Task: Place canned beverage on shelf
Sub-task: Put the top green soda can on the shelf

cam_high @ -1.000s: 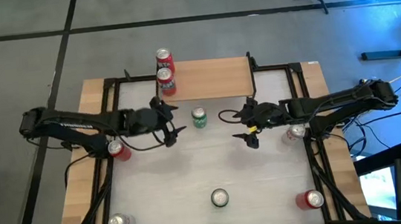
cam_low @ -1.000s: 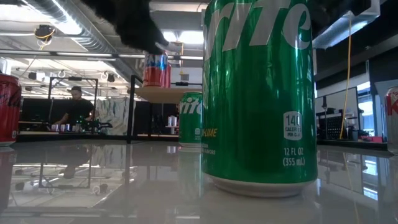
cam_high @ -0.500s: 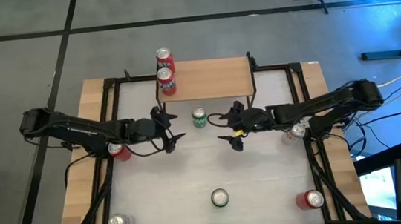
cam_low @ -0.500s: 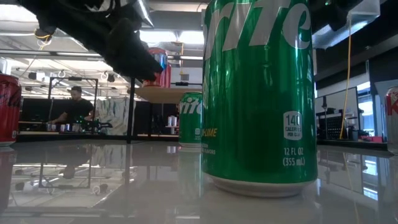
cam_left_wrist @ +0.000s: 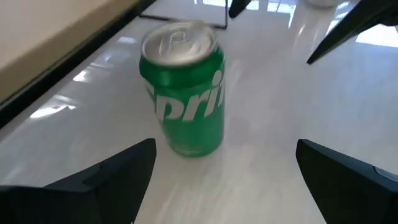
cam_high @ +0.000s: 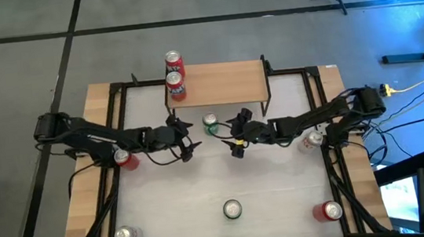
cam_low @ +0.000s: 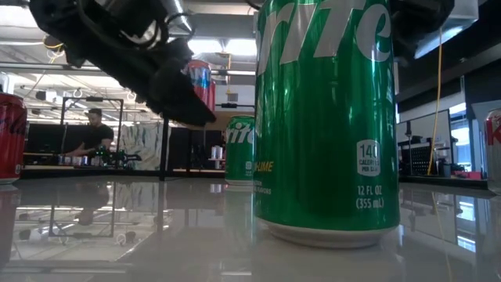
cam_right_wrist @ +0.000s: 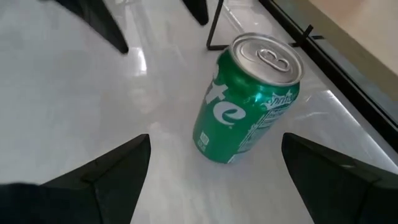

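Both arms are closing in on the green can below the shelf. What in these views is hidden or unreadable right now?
- Low view: the big green soda can near the lens blocks the table behind it, and its top is cut off.
- Low view: dark arm parts cover part of the red cans on the light-wood shelf.
- High view: the silver-topped can at the right rail sits partly under the right arm; its label cannot be read.

Looks like a robotics lab or workshop. Behind the table there's exposed ceiling ducting, a person at a workbench, and monitors
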`<state>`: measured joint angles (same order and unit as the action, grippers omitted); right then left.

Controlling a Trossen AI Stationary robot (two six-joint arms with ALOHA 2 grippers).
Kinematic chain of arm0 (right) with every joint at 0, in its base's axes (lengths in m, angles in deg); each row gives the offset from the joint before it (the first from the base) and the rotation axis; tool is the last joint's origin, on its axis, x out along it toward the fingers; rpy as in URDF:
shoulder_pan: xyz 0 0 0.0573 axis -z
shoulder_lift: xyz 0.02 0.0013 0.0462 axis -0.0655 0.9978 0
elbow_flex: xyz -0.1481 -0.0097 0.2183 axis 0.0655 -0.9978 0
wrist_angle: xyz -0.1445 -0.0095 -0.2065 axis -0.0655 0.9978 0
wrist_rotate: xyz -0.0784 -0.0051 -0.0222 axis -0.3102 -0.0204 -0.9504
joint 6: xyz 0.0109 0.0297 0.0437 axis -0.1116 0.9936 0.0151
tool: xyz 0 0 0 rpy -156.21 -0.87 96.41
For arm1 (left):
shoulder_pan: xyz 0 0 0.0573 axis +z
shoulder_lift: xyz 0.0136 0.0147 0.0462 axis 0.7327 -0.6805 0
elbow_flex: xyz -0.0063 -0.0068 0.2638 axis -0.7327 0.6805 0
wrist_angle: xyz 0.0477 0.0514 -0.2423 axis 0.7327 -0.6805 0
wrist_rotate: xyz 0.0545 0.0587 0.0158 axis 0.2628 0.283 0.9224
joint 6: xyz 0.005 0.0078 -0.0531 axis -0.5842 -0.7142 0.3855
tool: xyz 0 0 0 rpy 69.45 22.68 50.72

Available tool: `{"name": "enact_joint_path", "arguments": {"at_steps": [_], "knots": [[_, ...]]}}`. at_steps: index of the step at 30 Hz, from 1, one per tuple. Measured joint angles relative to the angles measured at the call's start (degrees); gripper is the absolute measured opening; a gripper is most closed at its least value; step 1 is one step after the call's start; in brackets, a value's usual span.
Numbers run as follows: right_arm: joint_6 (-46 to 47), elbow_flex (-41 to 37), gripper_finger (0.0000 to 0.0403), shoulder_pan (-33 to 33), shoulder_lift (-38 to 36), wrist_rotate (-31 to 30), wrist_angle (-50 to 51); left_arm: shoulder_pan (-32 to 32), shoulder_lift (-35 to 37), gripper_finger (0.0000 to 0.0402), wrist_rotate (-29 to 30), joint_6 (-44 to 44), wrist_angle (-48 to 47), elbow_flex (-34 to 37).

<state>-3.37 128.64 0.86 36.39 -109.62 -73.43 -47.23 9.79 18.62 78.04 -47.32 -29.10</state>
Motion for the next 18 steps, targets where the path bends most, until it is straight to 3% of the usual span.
{"name": "enact_joint_path", "arguments": {"at_steps": [18], "knots": [[0.0, 0.0, 0.0360, 3.4, 8.3, 1.0, -12.0, 2.7, -13.1, 0.0377, -0.9, -3.5, 12.9, 0.0]]}}
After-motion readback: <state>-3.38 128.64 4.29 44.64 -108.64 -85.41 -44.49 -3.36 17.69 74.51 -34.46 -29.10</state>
